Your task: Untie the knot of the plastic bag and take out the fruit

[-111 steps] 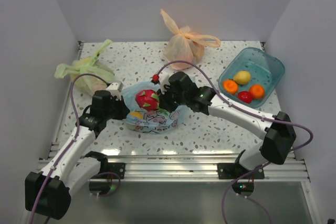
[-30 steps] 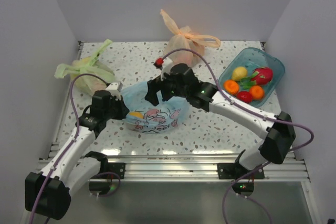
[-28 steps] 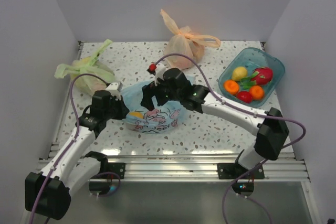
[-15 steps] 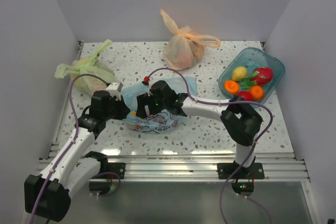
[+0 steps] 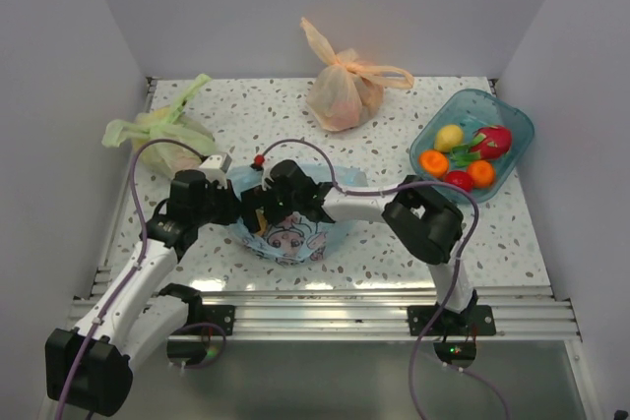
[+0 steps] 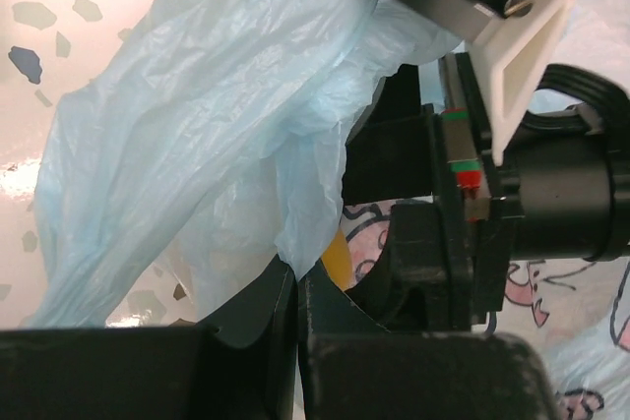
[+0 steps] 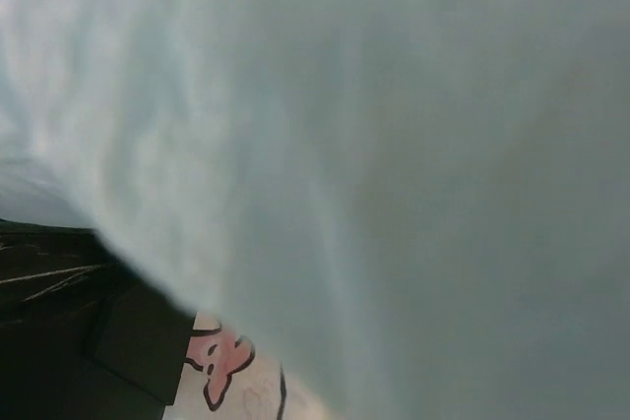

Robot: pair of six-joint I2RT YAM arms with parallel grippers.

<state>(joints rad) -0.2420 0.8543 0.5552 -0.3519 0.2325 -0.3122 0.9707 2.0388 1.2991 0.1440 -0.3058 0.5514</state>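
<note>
The light blue plastic bag (image 5: 295, 241) with its pink cartoon print lies mouth-open between both arms. No knot shows on it. My left gripper (image 5: 228, 206) is shut on the bag's thin left rim (image 6: 295, 253). My right gripper (image 5: 254, 218) is reaching into the bag's mouth, its black fingers (image 6: 418, 258) apart with a yellow fruit between them. The yellow fruit (image 6: 336, 255) peeks out inside, just beyond my left fingertips. In the right wrist view, blue film (image 7: 394, 145) fills almost everything, with one dark finger (image 7: 128, 341) at the lower left. More fruit (image 5: 463, 159) lies in the teal tub.
The teal tub (image 5: 512, 120) stands at the right, holding yellow, orange and red fruit. A tied green bag (image 5: 157, 135) sits at the left edge and a tied orange bag (image 5: 345, 90) at the back. The right arm's elbow (image 5: 423, 223) is folded close to the blue bag.
The red fruit went from the bag to the tub. Since a second ago my right gripper has swung left and down into the bag's mouth, its elbow folding in. The left arm holds still.
</note>
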